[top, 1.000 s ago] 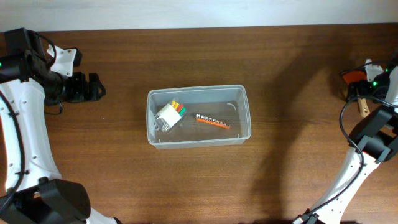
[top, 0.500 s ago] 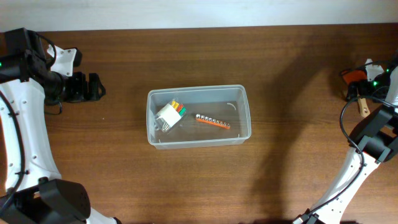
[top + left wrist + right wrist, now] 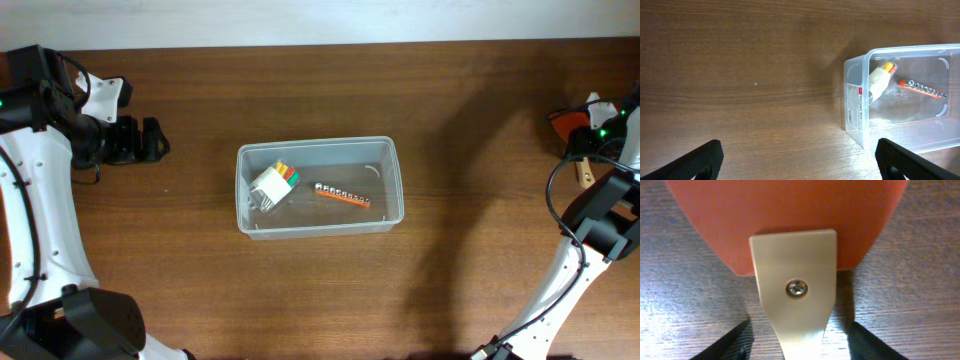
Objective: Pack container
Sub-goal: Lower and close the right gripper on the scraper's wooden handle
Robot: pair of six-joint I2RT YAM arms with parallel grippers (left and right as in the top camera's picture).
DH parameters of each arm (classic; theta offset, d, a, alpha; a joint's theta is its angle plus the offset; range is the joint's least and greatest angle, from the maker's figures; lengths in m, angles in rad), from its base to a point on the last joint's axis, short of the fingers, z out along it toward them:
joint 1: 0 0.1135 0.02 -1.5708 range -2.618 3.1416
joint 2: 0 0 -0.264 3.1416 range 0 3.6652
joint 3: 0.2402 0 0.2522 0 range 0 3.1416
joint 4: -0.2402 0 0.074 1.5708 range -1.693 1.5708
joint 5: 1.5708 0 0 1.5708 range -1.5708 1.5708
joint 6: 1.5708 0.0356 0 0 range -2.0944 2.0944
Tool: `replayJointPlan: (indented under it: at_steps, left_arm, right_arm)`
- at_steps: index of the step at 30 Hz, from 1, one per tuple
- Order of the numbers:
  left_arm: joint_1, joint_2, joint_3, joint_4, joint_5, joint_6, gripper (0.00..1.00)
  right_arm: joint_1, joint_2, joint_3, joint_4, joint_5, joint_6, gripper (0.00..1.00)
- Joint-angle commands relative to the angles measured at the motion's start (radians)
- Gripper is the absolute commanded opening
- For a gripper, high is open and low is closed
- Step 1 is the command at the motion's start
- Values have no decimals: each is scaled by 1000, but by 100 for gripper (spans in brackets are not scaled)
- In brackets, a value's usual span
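**Overhead:** The clear plastic container [image 3: 320,141], rectangular with rounded corners, sits mid-table [image 3: 450,80]. It holds a white block [image 3: 268,186] with coloured tips and an orange strip [image 3: 343,195] of small metal studs, so it is judged partly packed. An orange-headed scraper [image 3: 570,122] lies far right of the container, not yet packed.

**Left wrist:** The left claw [image 3: 800,162] is spread wide and empty, left of the container's glossy, labelled end.

**Right wrist:** The right claw [image 3: 800,340] straddles the scraper's pale, flat, screw-fastened handle. A grip cannot be confirmed. The head is smooth and matte.
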Motion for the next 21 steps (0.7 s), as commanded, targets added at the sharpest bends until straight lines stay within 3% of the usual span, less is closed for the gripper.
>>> replayJointPlan:
  at_steps: [1, 21]
  left_arm:
    - [4, 5, 21, 1, 15, -10, 99]
    - [5, 5, 21, 1, 15, -10, 99]
  right_arm:
    - [3, 29, -10, -1, -5, 10, 52]
    - [9, 17, 40, -74, 2, 36, 10]
